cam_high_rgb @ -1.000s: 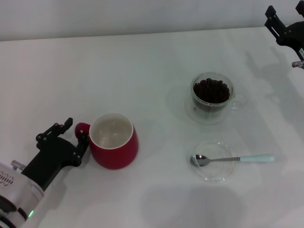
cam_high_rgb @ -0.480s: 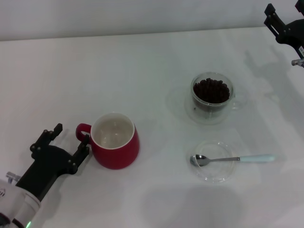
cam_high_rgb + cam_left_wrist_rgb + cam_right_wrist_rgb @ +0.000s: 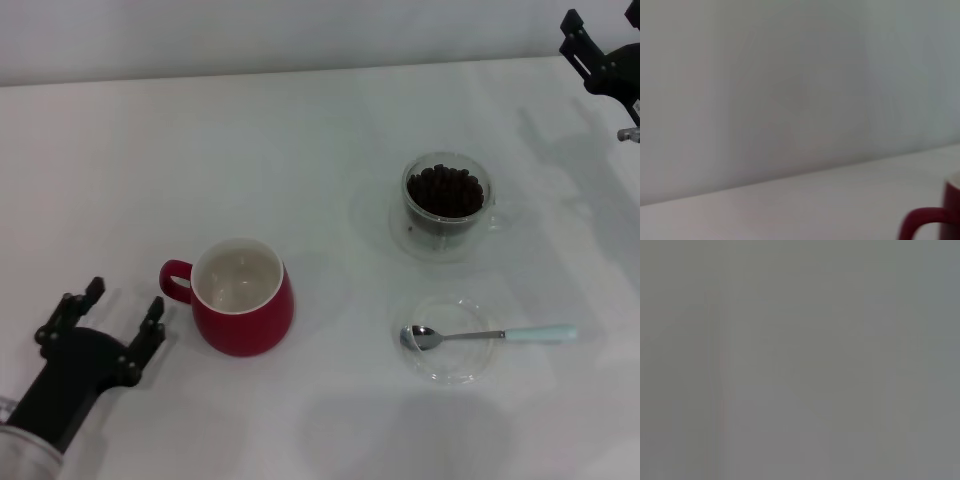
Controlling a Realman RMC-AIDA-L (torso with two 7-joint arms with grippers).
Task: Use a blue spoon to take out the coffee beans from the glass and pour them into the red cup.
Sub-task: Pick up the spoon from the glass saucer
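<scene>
The red cup (image 3: 243, 297) stands on the white table at centre left, its white inside empty, its handle toward my left gripper; part of it shows in the left wrist view (image 3: 935, 216). My left gripper (image 3: 108, 318) is open and empty, a short way left of the cup's handle. The glass (image 3: 444, 203) full of coffee beans (image 3: 445, 190) stands at centre right. The blue spoon (image 3: 490, 335) lies nearer the front, its metal bowl on a clear saucer (image 3: 452, 338), its handle pointing right. My right gripper (image 3: 598, 55) is at the far right corner, away from everything.
The white table (image 3: 300, 140) ends at a pale wall at the back. The right wrist view shows only a plain grey surface.
My left gripper has let go of the red cup's handle and drawn back left and toward the front. The cup, glass and spoon have stayed put.
</scene>
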